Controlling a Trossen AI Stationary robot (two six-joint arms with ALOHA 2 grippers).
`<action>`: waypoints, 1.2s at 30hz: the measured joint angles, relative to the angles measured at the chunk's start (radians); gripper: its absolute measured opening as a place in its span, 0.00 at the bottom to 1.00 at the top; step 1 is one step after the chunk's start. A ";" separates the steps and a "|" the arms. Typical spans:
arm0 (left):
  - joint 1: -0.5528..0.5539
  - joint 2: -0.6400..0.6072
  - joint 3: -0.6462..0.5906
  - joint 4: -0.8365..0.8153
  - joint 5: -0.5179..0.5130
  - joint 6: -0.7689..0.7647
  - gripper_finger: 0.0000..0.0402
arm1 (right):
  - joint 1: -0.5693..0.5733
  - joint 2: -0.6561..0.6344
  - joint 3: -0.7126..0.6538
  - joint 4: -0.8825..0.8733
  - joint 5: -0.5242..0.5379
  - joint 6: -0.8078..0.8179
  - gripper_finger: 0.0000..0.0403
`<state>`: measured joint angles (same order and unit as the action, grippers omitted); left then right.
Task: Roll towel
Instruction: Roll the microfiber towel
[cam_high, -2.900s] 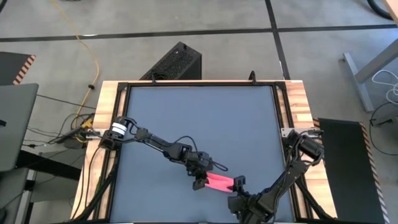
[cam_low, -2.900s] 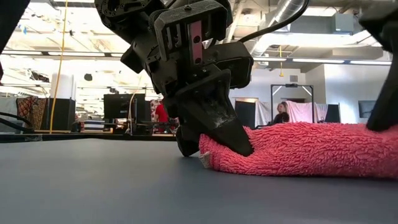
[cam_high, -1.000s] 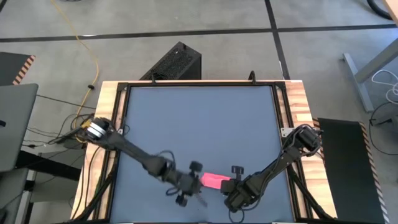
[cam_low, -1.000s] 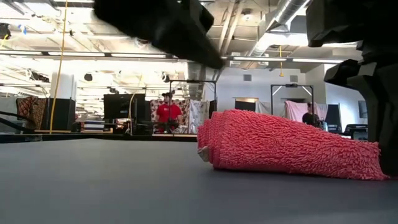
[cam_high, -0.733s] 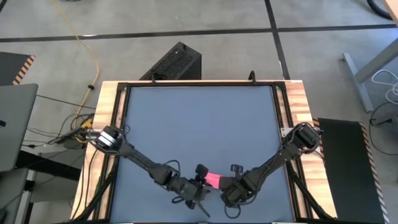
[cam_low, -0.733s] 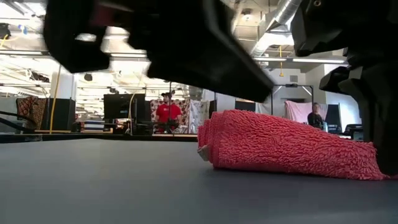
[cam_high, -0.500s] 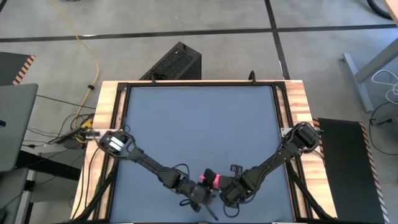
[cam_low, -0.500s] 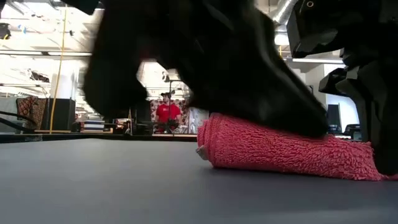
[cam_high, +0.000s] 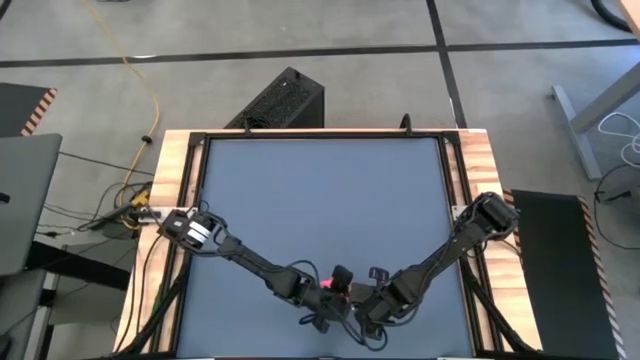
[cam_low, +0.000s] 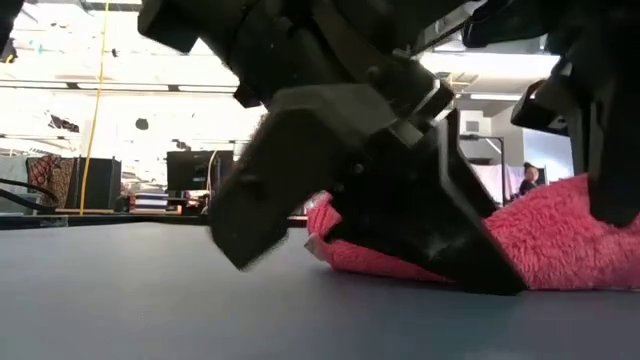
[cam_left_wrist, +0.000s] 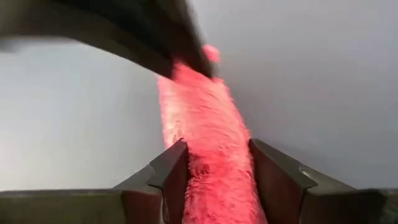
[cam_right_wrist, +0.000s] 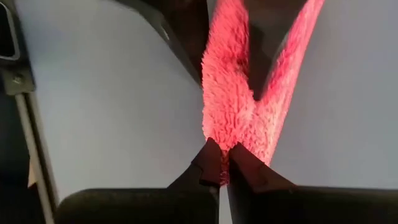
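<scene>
The towel (cam_left_wrist: 202, 112) is a bright pink roll lying near the table's near edge, mostly hidden under the two grippers in the high view. My left gripper (cam_left_wrist: 214, 149) is open and low over the roll's left end, one finger on each long side. In the low view its big fingers (cam_low: 440, 220) stand in front of the towel (cam_low: 550, 245). My right gripper (cam_right_wrist: 222, 149) is shut on the towel's right end. From there the cloth forks into two lobes (cam_right_wrist: 292, 50). My left gripper straddles the roll's left part (cam_left_wrist: 211, 168), slanting down from the table's left, with the fingers lying along the roll. The pink pile fills the gap between them; I cannot tell whether they touch it. My right gripper pinches the towel's right end (cam_right_wrist: 230, 134) between its two fingertips, coming steeply from above. That end (cam_low: 600, 200) stands higher, its underside still on the table, while the rest of the roll slopes down and lies on the tabletop.
Bare grey tabletop (cam_high: 320, 190) stretches from the arms to the far edge, inside a wooden frame (cam_high: 475, 160). A black box (cam_high: 285, 100) stands on the floor beyond the far edge. A person (cam_low: 528, 180) shows in the room behind.
My left gripper has come down and moved toward the table's right onto the towel's left part, rolling its wrist. My right gripper has risen a little, shut on the towel's right end, which now stands higher while the left end stays on the table.
</scene>
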<state>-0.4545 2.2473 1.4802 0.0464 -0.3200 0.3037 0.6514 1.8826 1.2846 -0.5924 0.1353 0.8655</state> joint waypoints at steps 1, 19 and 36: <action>0.004 0.008 0.001 -0.006 0.030 -0.017 0.38 | 0.000 0.000 0.000 0.000 0.007 0.004 0.07; 0.067 0.024 0.004 -0.093 0.118 -0.288 0.10 | 0.031 -0.006 0.003 -0.093 0.024 0.154 0.25; 0.070 -0.258 -0.007 -0.588 0.008 -0.327 0.01 | 0.325 -0.173 0.004 -0.126 0.423 0.267 0.35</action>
<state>-0.3844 1.9898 1.4730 -0.5421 -0.3119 -0.0235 0.9765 1.7093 1.2884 -0.7186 0.5584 1.1321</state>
